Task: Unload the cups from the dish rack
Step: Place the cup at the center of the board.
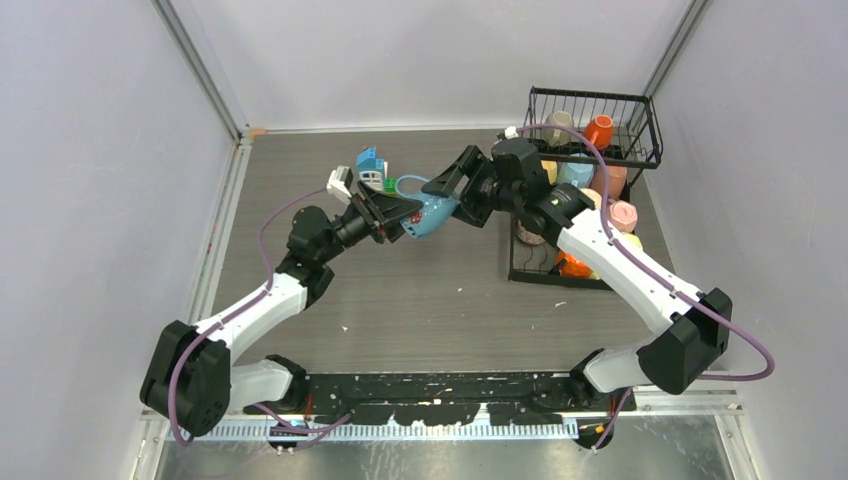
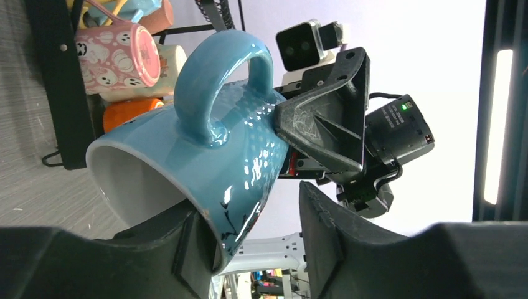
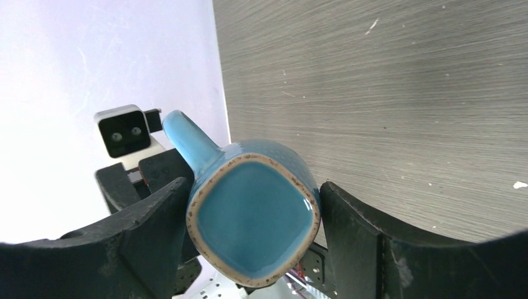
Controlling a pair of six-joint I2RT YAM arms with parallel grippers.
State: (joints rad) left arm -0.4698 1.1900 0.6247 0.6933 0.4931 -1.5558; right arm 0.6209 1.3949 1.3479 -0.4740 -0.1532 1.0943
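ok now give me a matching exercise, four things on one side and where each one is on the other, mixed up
Things:
1 blue mug
2 orange mug
3 pink mug
4 toy house

Places:
a) in the upper basket of the dish rack
b) on the table, left of the rack
c) held in the right gripper
d) in the lower part of the rack

Pairs: 1-c, 2-a, 3-d, 4-b

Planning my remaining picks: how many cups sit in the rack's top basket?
2: a beige cup at the left of the top basket, an orange cup just right of it. More may be hidden.
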